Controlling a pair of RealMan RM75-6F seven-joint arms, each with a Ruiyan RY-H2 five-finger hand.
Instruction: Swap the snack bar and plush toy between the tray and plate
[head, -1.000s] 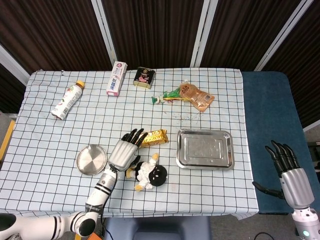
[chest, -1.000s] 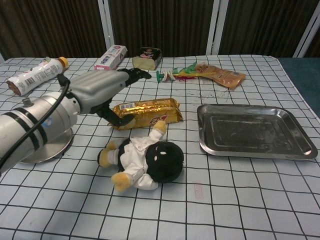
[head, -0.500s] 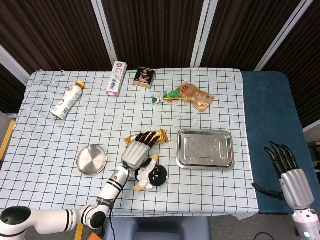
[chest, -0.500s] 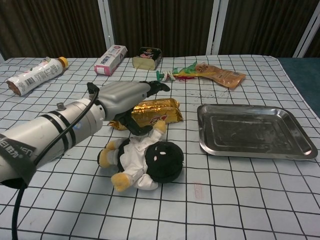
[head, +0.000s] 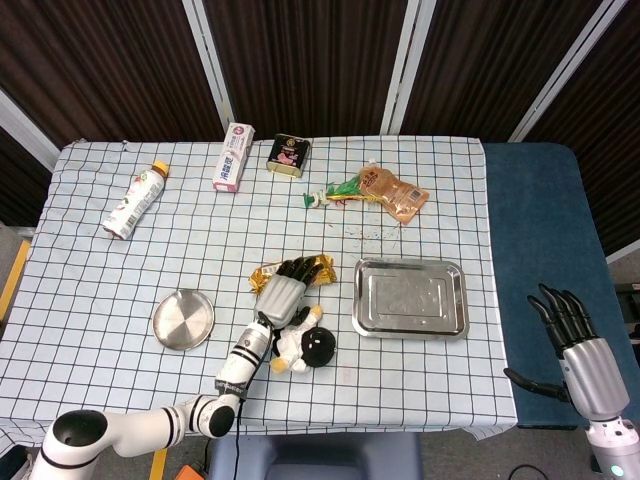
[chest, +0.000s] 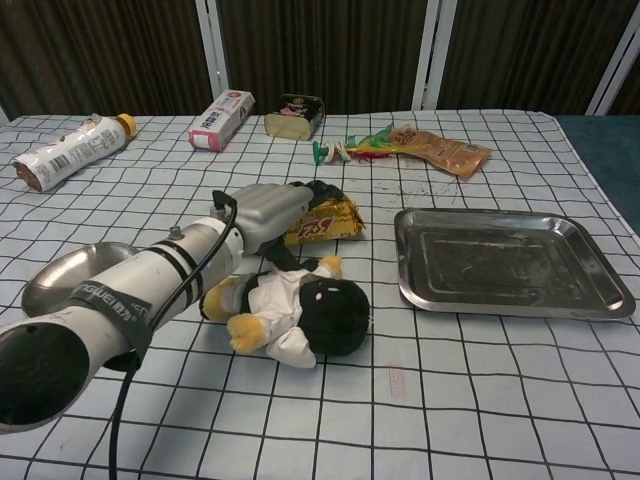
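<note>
The gold snack bar (head: 318, 268) (chest: 327, 222) lies on the cloth between the round plate (head: 183, 319) (chest: 62, 277) and the steel tray (head: 410, 298) (chest: 505, 262). My left hand (head: 284, 291) (chest: 272, 207) lies over the bar's left part, with dark fingers (chest: 322, 190) curled round it, and grips it. The plush toy (head: 305, 345) (chest: 310, 310), black-headed with a white body, lies on the cloth just in front of that hand, touching the forearm. Plate and tray hold nothing. My right hand (head: 578, 344) hangs off the table's right side with fingers apart, holding nothing.
Along the back stand a lying bottle (head: 133, 201) (chest: 65, 152), a toothpaste box (head: 233, 157) (chest: 222, 118), a small tin (head: 288, 155) (chest: 295, 114), a green wrapper (head: 335, 192) (chest: 350, 148) and an orange packet (head: 393, 191) (chest: 440, 147).
My left hand slid right from beside the plate onto the snack bar and its fingers closed over it. The plush toy shifted a little. The right hand stayed put.
</note>
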